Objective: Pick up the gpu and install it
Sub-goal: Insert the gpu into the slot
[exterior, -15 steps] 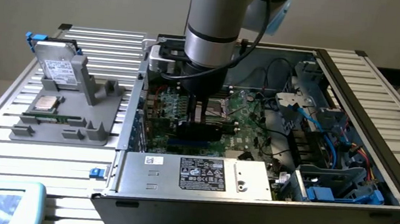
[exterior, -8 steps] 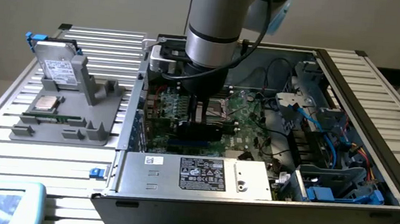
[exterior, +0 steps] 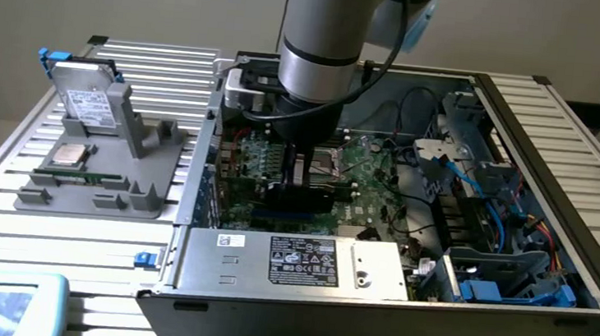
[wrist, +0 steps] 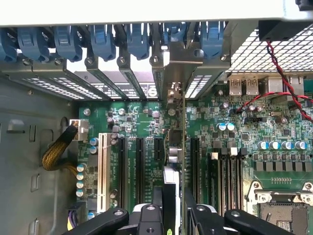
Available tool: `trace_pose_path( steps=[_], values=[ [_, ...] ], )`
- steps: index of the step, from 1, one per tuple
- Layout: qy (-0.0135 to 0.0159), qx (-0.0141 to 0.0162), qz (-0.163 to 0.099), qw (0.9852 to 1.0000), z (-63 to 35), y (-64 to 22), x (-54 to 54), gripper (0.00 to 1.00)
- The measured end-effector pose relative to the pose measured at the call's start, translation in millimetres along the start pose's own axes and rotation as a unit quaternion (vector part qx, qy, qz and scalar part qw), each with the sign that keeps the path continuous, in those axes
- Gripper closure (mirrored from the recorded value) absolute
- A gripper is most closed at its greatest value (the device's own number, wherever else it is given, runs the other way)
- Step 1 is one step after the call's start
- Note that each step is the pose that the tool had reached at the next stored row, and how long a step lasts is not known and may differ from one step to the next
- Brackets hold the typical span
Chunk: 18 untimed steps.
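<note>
The step in hand seems to be the installing itself: the arm reaches down into the open computer case (exterior: 372, 332), and the gripper (exterior: 302, 168) holds the gpu (exterior: 303, 193) upright on its edge over the motherboard (exterior: 377, 171), near the rear wall of the case. The fingers (wrist: 157, 208) are closed only partly, because the thin card stands between them and they clamp it from both sides. I cannot tell if the lower edge already sits in its slot or hangs just above it. In my judgement, seating the card calls for a straight push down, with its edge in line with the slot below and the metal bracket (wrist: 172, 73) fitted into the opening at the rear wall; a tilt could jam it. The wrist view gives this alignment, the card edge-on between the long black slots (wrist: 139, 166) and below the row of blue clips (wrist: 102, 39). The exterior view gives the whole case and, on the exterior view's left, a grey holder (exterior: 143, 194) with a hard drive (exterior: 88, 106)
</note>
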<state>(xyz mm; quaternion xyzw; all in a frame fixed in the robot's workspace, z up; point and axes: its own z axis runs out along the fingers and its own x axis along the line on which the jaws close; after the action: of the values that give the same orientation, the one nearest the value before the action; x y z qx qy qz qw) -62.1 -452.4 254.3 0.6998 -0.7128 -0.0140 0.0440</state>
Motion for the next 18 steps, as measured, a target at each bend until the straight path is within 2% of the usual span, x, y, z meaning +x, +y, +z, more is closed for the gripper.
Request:
trace_pose_path(
  steps=[6,13,18],
  values=[
    [0.0001,-0.0004,0.0,1.0,0.4,-0.3,0.4,0.73],
    [0.0,-0.004,0.001,1.0,2.1,-0.4,0.3,0.73],
    [-0.0008,-0.005,0.001,1.0,2.2,-1.3,0.3,0.73]
  ],
)
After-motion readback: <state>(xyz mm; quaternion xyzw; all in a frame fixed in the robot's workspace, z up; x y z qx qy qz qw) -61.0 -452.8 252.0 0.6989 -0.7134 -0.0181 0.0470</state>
